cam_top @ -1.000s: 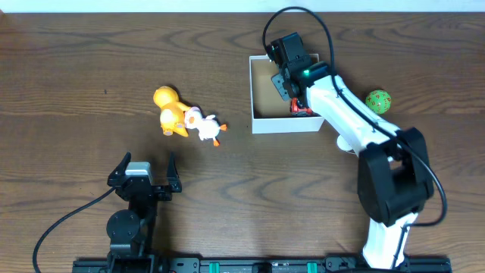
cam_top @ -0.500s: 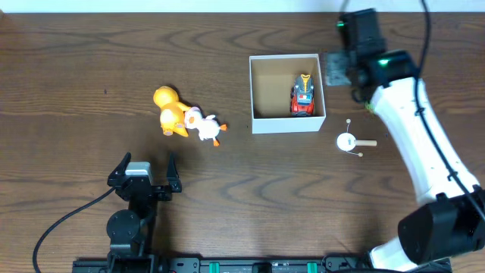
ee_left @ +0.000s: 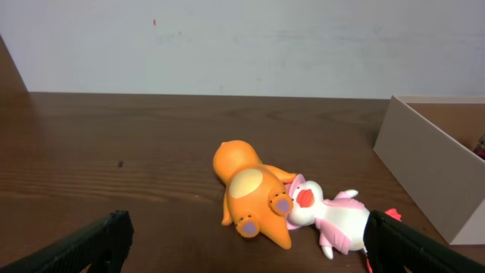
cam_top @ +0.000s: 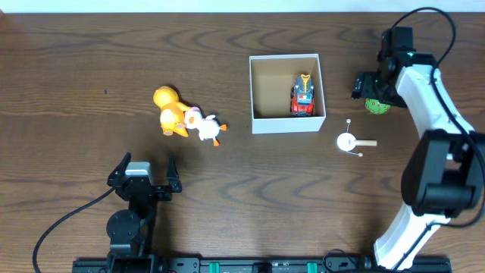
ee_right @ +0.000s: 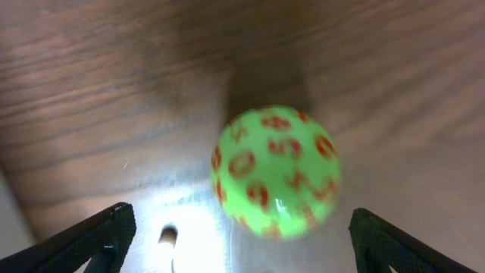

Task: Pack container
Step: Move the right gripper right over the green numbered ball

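Note:
The container [cam_top: 288,124], a white-walled box with a brown inside, stands at the table's middle with a red toy truck [cam_top: 302,96] lying along its right wall. To its right, my right gripper [cam_top: 370,86] hovers open over a green ball [cam_top: 378,105] with red numbers. In the right wrist view the ball [ee_right: 276,171] lies between the spread fingers of this gripper [ee_right: 242,236], untouched. My left gripper [cam_top: 144,171] rests open near the front edge. An orange toy [ee_left: 250,189] and a white-pink toy [ee_left: 333,220] lie ahead of it [ee_left: 248,233].
The orange toy [cam_top: 170,111] and the white-pink toy [cam_top: 204,127] touch each other left of the container. A small white piece with a wooden stick [cam_top: 348,142] lies in front of the container's right corner. The container's side wall [ee_left: 424,163] shows at right in the left wrist view.
My right gripper has let go of the red truck inside the container, lifted out, swung right over the green ball and opened wider. The left arm stays put.

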Controlling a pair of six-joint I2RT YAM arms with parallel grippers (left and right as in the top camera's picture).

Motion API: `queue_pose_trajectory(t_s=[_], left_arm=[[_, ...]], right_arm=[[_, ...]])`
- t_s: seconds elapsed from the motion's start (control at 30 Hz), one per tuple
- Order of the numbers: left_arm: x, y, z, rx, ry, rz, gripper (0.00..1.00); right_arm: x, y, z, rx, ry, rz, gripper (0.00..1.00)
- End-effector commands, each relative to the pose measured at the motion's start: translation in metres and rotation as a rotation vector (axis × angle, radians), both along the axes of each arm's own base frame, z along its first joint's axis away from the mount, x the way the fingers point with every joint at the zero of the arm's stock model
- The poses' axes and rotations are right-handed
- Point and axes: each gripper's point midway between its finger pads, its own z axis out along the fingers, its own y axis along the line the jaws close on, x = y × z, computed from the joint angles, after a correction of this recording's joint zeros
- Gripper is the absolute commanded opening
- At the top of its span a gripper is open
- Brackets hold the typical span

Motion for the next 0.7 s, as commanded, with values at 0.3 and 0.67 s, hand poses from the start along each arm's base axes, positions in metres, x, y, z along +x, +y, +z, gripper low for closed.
queue_pose_trajectory(t_s=[0.3, 0.67], left_arm=[[-0.001, 0.003, -0.016, 0.017, 0.053, 0.013, 0.98], [-0.001, 0.003, -0.016, 0.017, 0.053, 0.013, 0.98]], right_arm=[[0.004, 0.0, -0.045, 0.015, 0.062, 0.058, 0.89], [0.003, 0.0, -0.045, 0.015, 0.066, 0.057, 0.3]])
